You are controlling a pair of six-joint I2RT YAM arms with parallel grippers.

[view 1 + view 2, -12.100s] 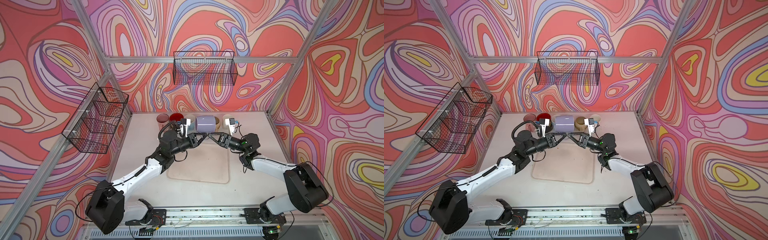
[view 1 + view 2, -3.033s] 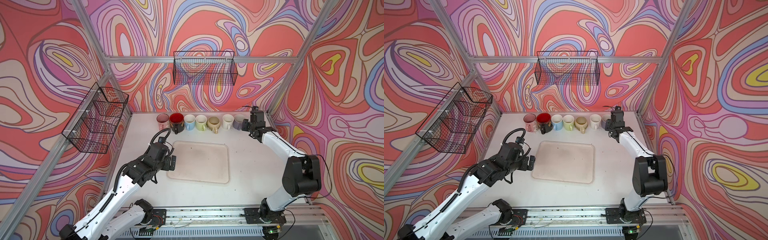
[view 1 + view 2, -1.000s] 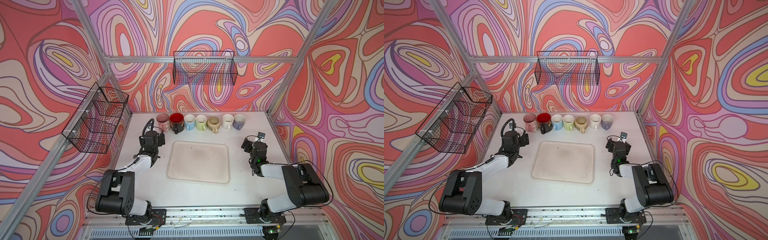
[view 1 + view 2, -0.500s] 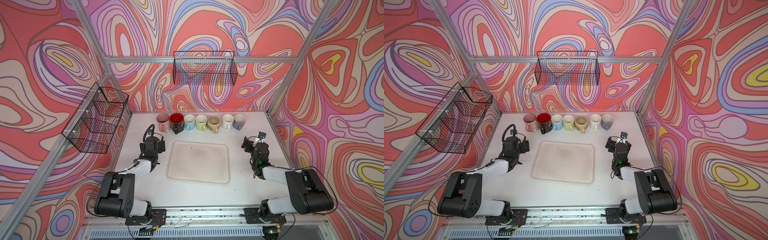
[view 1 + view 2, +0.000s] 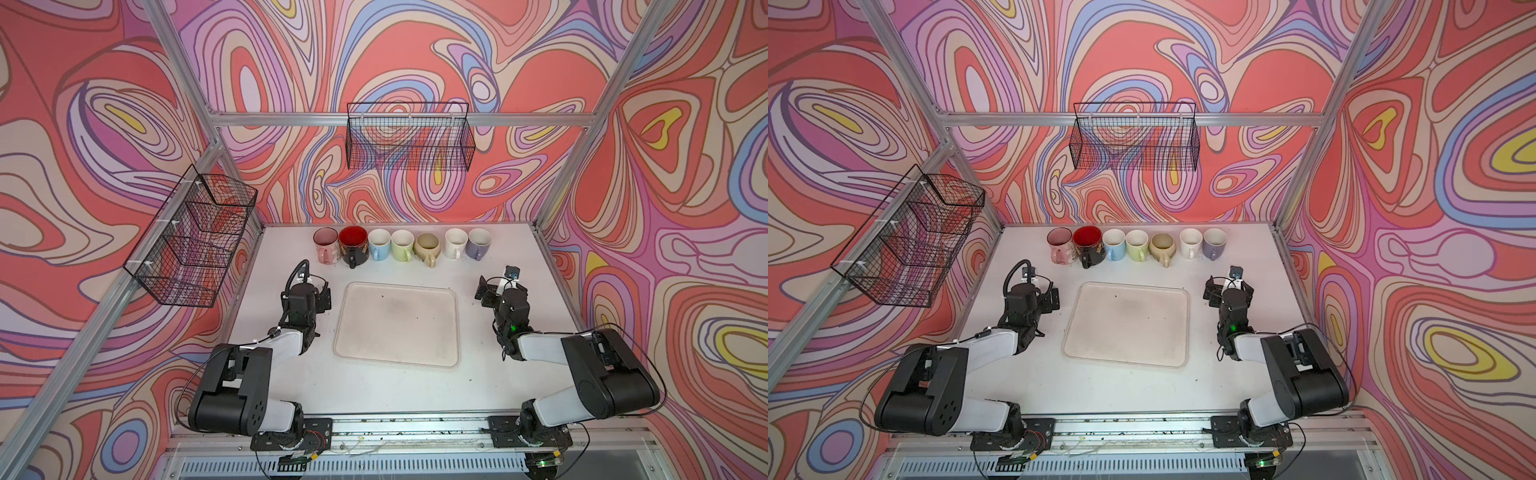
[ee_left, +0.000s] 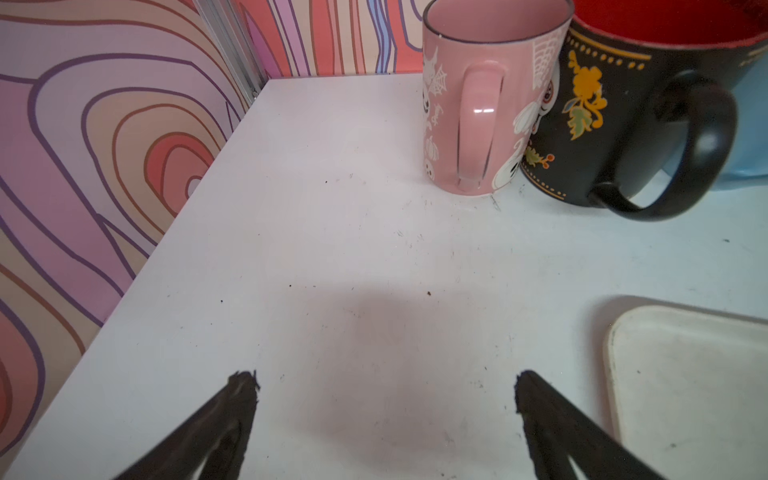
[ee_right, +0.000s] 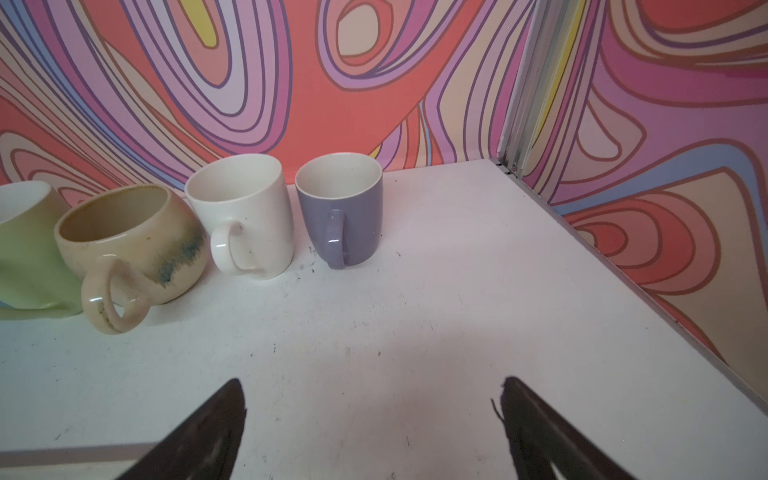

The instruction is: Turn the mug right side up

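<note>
A lavender mug [image 5: 478, 245] [image 5: 1213, 245] [image 7: 340, 212] stands mouth up at the right end of a row of several mugs along the back wall, its handle toward the front. Every mug in the row is upright. My left gripper [image 5: 318, 289] [image 5: 1045, 291] [image 6: 384, 386] hovers low left of the tray, open and empty, facing the pink mug [image 6: 478, 104]. Right of the tray, my right gripper [image 5: 496, 286] [image 5: 1227, 286] [image 7: 372, 395] is open and empty, well short of the lavender mug.
A beige tray [image 5: 395, 324] [image 5: 1125, 320] lies bare in the middle. The row also holds a black mug with a red inside [image 5: 353, 245], a white mug [image 7: 245, 216] and a beige mug [image 7: 129, 241]. Wire baskets [image 5: 409, 141] [image 5: 195, 232] hang on the walls.
Twelve seconds ago both grippers held the lavender mug over the tray; now it stands in the row. Over the last second my left arm drew back a little toward the front and my right arm shifted a little left, toward the tray, jaws still open.
</note>
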